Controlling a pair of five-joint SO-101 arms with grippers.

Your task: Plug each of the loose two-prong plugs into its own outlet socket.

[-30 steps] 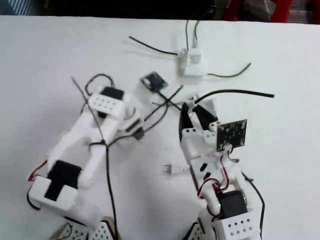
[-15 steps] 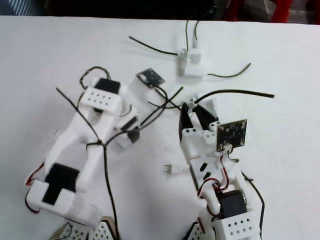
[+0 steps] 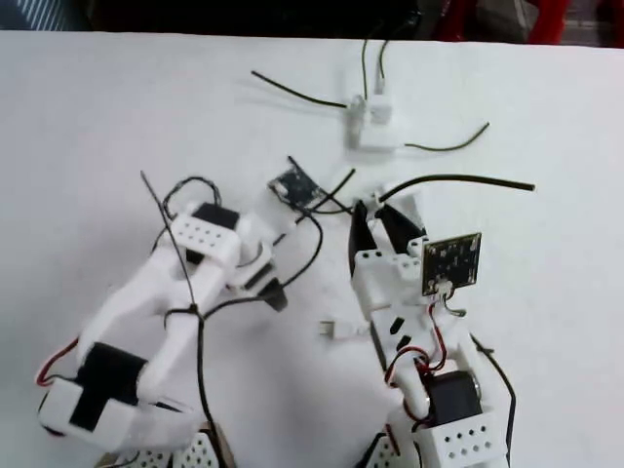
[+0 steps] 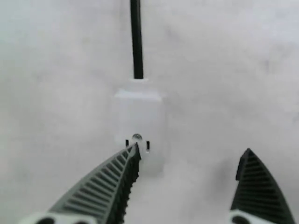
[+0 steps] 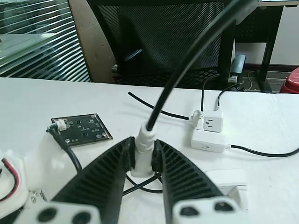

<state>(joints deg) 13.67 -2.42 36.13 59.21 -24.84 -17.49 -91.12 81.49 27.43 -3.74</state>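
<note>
My right gripper [image 3: 378, 213] is shut on a white two-prong plug [image 5: 143, 150] whose black cord [image 3: 458, 179] runs off to the right. It sits a short way in front of the white outlet sockets [image 3: 373, 125], which stand beyond the held plug as two blocks [image 5: 210, 131]. A second loose white plug [image 3: 337, 330] lies on the table beside the right arm. My left gripper [image 4: 191, 150] is open over another white outlet socket, one fingertip [image 4: 133, 154] by its slots. From above, the left gripper [image 3: 276, 292] is left of the loose plug.
Thin dark cords [image 3: 292, 90] trail from the outlets across the back of the white table [image 3: 97, 107]. A small camera board [image 3: 297, 185] and loose black wires [image 3: 312, 239] lie between the arms. A chair [image 5: 163, 37] stands behind the table.
The left arm shifted slightly to the back left, then came back toward the front, its gripper now nearer the loose plug. The right arm has held still with its plug.
</note>
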